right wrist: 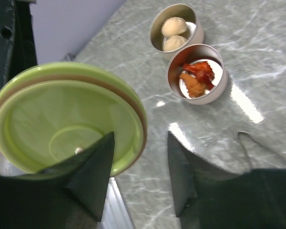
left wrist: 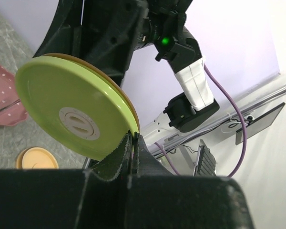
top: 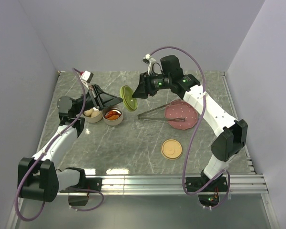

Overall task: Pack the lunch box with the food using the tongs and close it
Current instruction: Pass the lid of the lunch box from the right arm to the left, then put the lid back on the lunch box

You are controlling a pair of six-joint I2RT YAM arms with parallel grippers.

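Plastic, glossy and lime-coloured, the green lid (top: 128,98) hung on edge in mid-air at about twelve o'clock above the worktop (top: 133,143), between the two arms. The left end effector (top: 118,100) was clamped shut on its thin rim. The right end effector (top: 139,91) stood with its jaws apart, the lid's far edge sitting loosely in the gap. This looked like a hand-over, so that the left arm could carry the lid to the containers.

At nine o'clock, just below the left arm, two round metal tins (top: 103,116) sat touching each other, apparently the lunch box. One held pale, smooth beige balls (right wrist: 173,33). The other held wet-looking, ragged red-orange chunks (right wrist: 195,76). The food therefore seemed packed already, with the closing not yet done.

At three o'clock the tongs (top: 159,112), slim silver metal in a narrow V, lay with their tips on a pink dotted plate (top: 181,110) and their joined end on the marbled grey-green stone, probably set down as finished with. A flat tan lid (top: 171,149) rested at five o'clock, well apart from the tins, likely waiting for the second one.
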